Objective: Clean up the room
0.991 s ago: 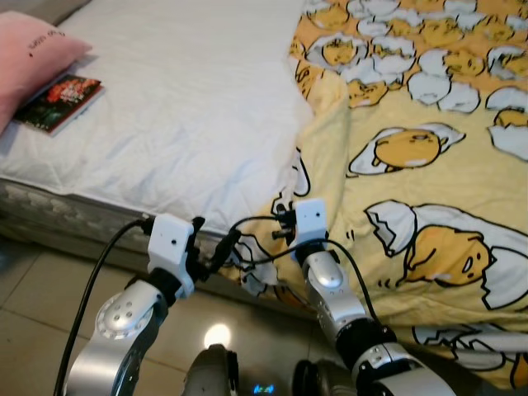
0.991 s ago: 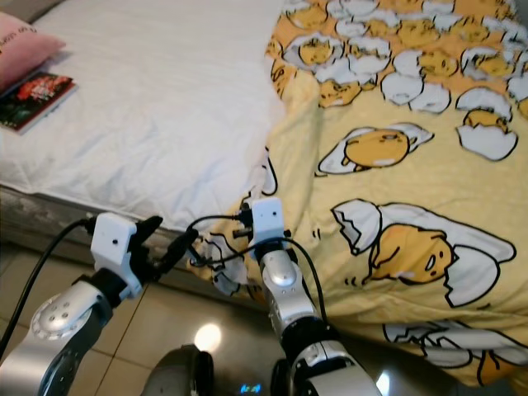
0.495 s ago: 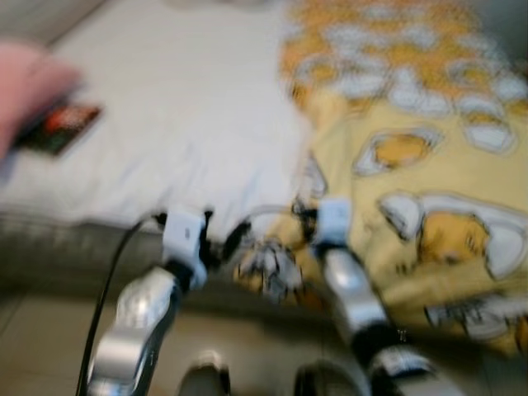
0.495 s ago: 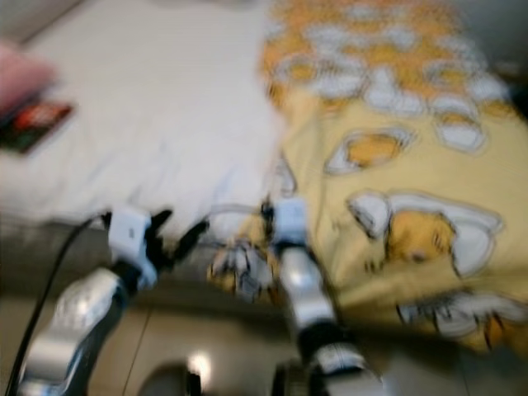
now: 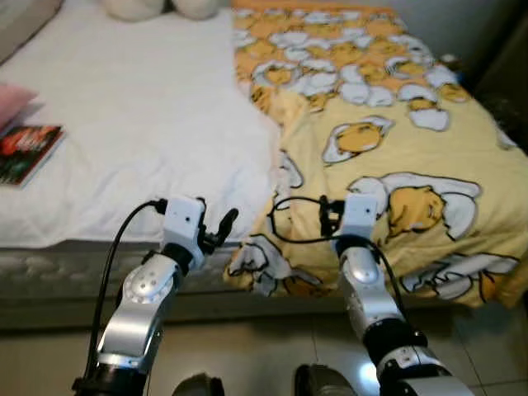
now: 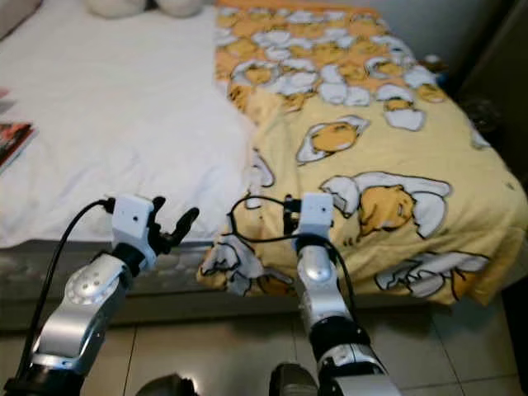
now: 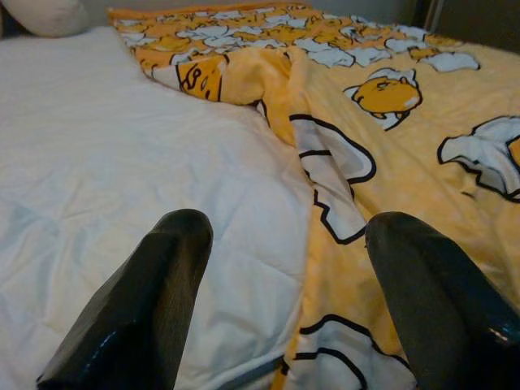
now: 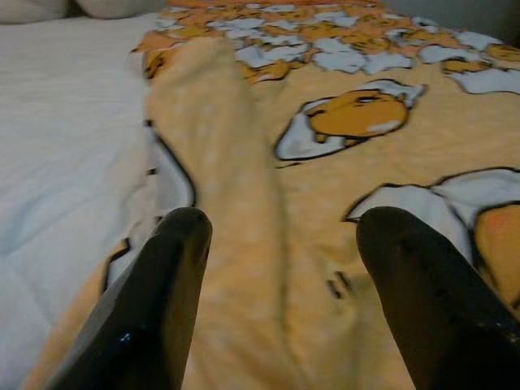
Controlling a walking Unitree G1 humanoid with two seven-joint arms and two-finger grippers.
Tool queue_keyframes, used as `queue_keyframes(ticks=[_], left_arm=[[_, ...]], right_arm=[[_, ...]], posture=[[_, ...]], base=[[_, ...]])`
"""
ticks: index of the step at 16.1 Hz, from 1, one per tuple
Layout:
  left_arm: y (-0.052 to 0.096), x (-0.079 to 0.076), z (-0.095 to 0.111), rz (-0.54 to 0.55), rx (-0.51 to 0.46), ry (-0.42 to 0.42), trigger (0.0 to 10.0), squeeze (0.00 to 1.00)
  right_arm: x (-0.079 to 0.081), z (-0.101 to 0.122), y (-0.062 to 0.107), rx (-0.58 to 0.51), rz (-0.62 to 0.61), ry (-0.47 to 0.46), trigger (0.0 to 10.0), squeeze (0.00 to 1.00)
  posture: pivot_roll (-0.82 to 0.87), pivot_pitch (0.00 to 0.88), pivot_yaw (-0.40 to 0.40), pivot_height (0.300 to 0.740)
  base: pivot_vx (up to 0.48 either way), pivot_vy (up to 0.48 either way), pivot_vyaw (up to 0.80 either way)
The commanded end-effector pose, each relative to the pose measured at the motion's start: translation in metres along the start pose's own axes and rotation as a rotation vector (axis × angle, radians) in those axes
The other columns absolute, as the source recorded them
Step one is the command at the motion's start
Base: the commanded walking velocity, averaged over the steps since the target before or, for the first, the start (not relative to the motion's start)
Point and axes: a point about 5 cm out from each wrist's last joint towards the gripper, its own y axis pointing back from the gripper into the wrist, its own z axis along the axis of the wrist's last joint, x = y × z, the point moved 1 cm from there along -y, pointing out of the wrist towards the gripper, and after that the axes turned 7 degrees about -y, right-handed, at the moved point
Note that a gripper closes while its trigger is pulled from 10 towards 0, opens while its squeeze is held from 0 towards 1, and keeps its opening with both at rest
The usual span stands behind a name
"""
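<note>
Bed [image 5: 124, 124] half under soft, light, floppy yellow blanket [image 5: 396, 148]; best pinched at folded edge near left end effector [image 5: 221, 229], right end effector [image 8: 276, 276], both released.

blanket [image 5: 388, 140]: yellow, egg-cartoon print, covers right half of bed, left edge folded and rumpled, lower corner hangs over front edge
sheet [image 5: 140, 124]: white, bare on left half, lightly wrinkled
book [image 5: 25, 153]: red-dark cover, flat near bed's left edge

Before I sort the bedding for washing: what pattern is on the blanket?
Yellow blanket with cartoon egg characters in white shells; clearest in the left eye view.
</note>
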Motion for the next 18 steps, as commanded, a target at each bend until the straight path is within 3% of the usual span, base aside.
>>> queue_keyframes(ticks=[1,4,6,9,10,12,13,16,18], left_arm=[[-0.002,0.000,-0.001,0.012,0.003,-0.020,10.0,0.00],[-0.004,0.007,0.000,0.057,-0.008,-0.021,10.0,0.00],[0.002,0.016,-0.001,0.110,-0.023,0.013,10.0,0.00],[0.013,0.023,-0.005,0.156,-0.032,0.068,10.0,0.00],[0.013,0.020,-0.004,0.131,-0.037,0.050,10.0,0.00],[0.012,0.018,-0.004,0.109,-0.036,0.027,10.0,0.00],[0.010,0.016,-0.004,0.094,-0.022,-0.006,10.0,0.00],[0.011,0.015,-0.002,0.097,-0.023,-0.005,10.0,0.00],[0.022,0.013,0.000,0.079,-0.020,-0.004,10.0,0.00]], right_arm=[[0.001,0.000,0.000,0.005,0.002,-0.015,10.0,1.00],[0.006,-0.001,-0.001,0.013,0.026,-0.043,10.0,1.00],[0.008,-0.001,-0.003,0.026,0.039,-0.083,10.0,1.00],[0.012,0.003,-0.008,0.041,0.071,-0.055,10.0,1.00],[0.013,0.005,-0.011,0.041,0.075,-0.025,10.0,0.00],[0.014,0.007,-0.013,0.036,0.086,-0.028,10.0,0.00],[0.016,0.008,-0.014,0.042,0.089,-0.037,10.0,0.00],[0.017,0.004,-0.016,0.073,0.068,-0.070,10.0,0.00],[0.019,-0.009,-0.016,0.177,0.041,-0.060,10.0,0.00]], posture=[[0.05,0.026,0.010,0.710],[0.06,0.030,0.005,0.710],[0.07,0.041,0.004,0.710],[0.06,0.071,-0.002,0.710],[0.06,0.075,-0.001,0.710],[0.06,0.076,0.000,0.710],[0.07,0.074,-0.001,0.710],[0.09,0.086,0.004,0.710],[0.13,0.130,0.018,0.710]], base=[[0.000,0.000,0.00],[0.000,0.000,0.00],[0.000,0.000,0.00],[0.000,0.160,0.00],[0.000,0.480,0.00],[0.000,0.480,0.00],[0.000,0.000,0.00],[0.000,0.000,0.00],[0.000,0.000,0.00]])
